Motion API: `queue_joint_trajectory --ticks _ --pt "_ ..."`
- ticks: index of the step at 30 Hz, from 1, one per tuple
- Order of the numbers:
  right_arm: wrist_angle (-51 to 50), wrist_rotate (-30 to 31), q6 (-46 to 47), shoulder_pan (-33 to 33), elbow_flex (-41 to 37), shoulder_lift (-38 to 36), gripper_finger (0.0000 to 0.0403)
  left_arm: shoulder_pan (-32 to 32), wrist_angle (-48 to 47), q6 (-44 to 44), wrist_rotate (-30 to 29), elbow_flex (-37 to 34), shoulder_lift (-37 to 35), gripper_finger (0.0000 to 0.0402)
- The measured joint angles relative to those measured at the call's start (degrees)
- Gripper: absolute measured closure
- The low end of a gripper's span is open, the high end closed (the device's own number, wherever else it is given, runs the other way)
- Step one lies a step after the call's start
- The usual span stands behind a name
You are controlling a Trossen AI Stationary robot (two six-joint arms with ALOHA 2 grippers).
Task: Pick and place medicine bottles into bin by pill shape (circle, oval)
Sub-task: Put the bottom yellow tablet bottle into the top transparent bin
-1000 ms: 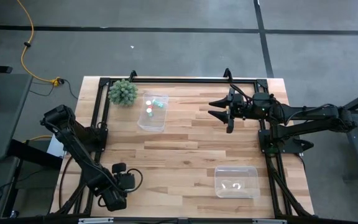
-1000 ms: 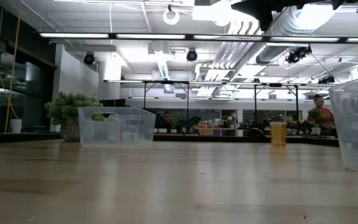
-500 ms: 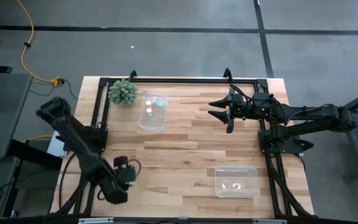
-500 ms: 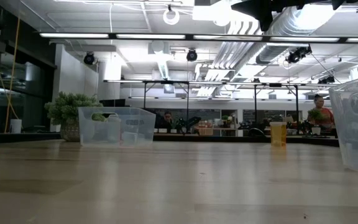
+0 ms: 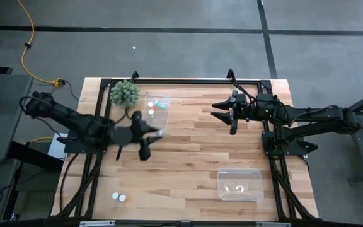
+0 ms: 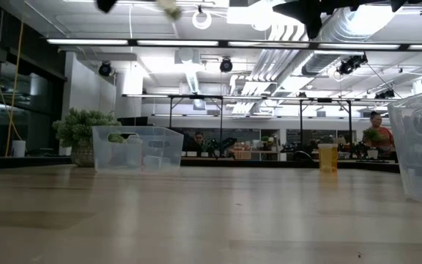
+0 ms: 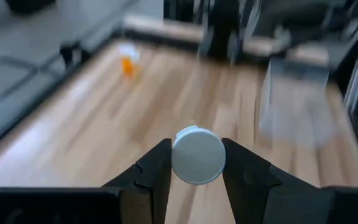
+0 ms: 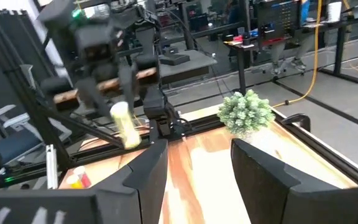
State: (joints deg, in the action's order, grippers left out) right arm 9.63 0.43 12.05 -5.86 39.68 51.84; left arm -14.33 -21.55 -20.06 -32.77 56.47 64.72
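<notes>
My left gripper (image 5: 155, 134) is up over the table's left middle, just near of the far-left clear bin (image 5: 145, 123), and is shut on a small pale bottle with a round white cap (image 7: 197, 155). It also shows in the right wrist view (image 8: 124, 124). Several bottles (image 5: 151, 112) lie in that bin. Two small bottles (image 5: 119, 197) stand on the table near its near-left corner. An orange bottle (image 6: 327, 158) stands on the table; the high view does not show it. My right gripper (image 5: 218, 110) is open and empty at the far right. My left gripper pinches the bottle between its two fingers (image 7: 157, 168), one on each side, just behind the white cap (image 7: 197, 146), which faces the wrist camera. The bottle is lifted clear of the table, and its body (image 8: 125, 132) sticks out beyond the fingertips.
A second clear bin (image 5: 239, 184) stands at the near right. A green spiky plant (image 5: 124, 93) stands at the far left corner. A black frame rail (image 5: 181, 81) runs along the far edge. People show in the room beyond the table (image 6: 378, 132).
My left arm has swung from the table's near-left corner up and toward the far edge and the middle, turning about, with the bottle lifted clear. The two bottles at the near left, covered by the arm before, now show.
</notes>
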Motion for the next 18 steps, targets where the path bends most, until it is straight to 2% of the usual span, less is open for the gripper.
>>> queue_joint_trajectory --ticks 4,6,10,15,18 --pt "0.00 -0.98 0.09 0.01 0.00 0.00 0.0233 7.15 14.49 8.42 6.69 -0.38 2.48 0.0287" --pt "0.00 -2.13 0.11 0.01 0.00 -0.01 0.0233 10.00 22.60 9.40 9.98 -1.93 4.04 0.0287" --pt "-0.01 -5.36 0.22 0.03 0.00 0.02 0.0233 13.60 36.93 5.65 13.43 -8.84 5.84 0.0287" --pt "0.22 -6.57 0.32 1.17 0.00 0.28 0.0233 15.08 54.91 1.82 13.73 -17.98 7.71 0.0287" --pt "1.03 -6.57 -0.04 2.26 0.00 1.81 0.0233 15.19 59.62 0.35 13.67 -20.19 8.12 0.0287"
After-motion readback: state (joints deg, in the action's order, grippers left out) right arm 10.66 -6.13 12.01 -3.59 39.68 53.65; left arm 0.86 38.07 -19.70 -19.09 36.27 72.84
